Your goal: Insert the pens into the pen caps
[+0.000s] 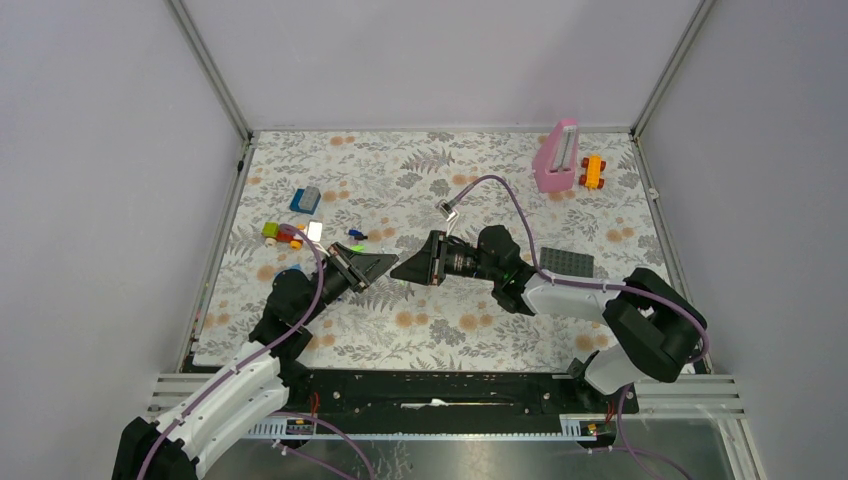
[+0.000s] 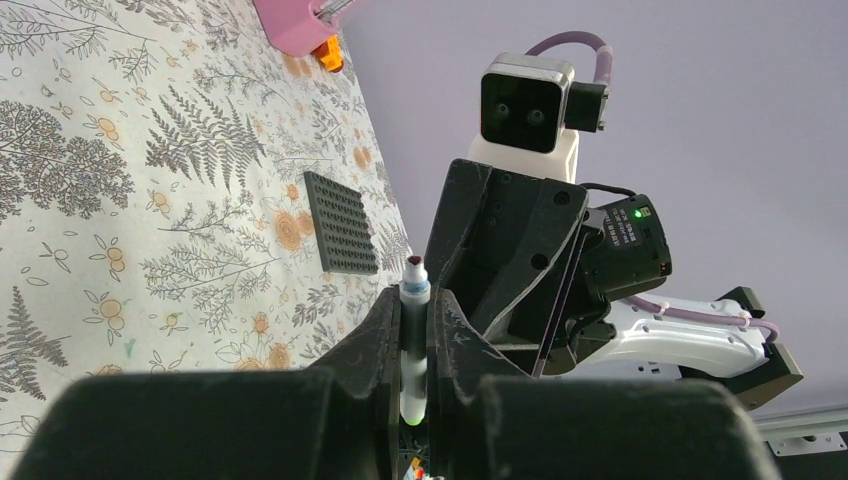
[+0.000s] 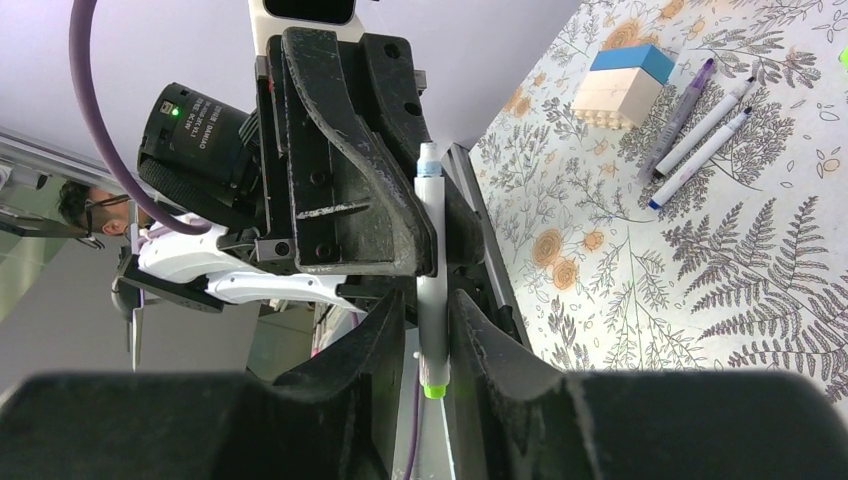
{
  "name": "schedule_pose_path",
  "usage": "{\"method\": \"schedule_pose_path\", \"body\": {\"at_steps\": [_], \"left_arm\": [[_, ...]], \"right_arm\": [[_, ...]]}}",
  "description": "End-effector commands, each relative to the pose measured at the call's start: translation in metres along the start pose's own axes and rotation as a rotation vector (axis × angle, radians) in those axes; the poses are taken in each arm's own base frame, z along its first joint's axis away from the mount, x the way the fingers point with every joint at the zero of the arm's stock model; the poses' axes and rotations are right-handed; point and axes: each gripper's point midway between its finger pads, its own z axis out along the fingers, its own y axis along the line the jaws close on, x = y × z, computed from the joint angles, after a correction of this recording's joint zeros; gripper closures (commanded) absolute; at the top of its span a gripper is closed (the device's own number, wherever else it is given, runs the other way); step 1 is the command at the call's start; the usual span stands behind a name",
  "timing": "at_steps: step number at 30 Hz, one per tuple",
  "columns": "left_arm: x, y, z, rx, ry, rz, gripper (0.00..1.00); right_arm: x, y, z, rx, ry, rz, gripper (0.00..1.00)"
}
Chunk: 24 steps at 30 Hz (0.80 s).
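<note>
the tabletop [image 1: 450, 330] is pale, patterned with grey ferns and orange flowers. the left end effector [image 2: 413, 300] and right end effector [image 3: 427, 305] are black. the pen [image 2: 413, 350] has a white barrel, a pale blue collar and a dark red tip. the toy [image 1: 556, 157] is pink, the brick [image 1: 593, 171] orange, the plate [image 1: 567, 263] dark grey, the cable [image 2: 565, 40] purple, the block [image 3: 622, 82] blue over cream.

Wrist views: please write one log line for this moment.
left end effector: shut on pen | right end effector: flanks same pen, grip unclear
</note>
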Motion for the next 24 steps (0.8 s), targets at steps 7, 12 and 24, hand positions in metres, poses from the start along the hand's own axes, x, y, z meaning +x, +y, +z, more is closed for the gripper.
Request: {"method": "schedule_pose_path", "body": {"at_steps": [7, 12, 24], "left_arm": [[-0.005, -0.012, 0.000, 0.062, -0.025, 0.008, 1.00], [-0.003, -0.012, 0.001, 0.070, -0.016, 0.014, 1.00], [0.005, -0.011, 0.000, 0.071, 0.036, 0.043, 1.00]], "right_arm": [[-0.015, 0.023, 0.010, -0.078, -0.038, -0.048, 0.75], [-0.012, 0.023, 0.011, -0.085, -0.020, -0.046, 0.76], [-0.005, 0.020, 0.011, -0.070, 0.019, -0.064, 1.00]]}}
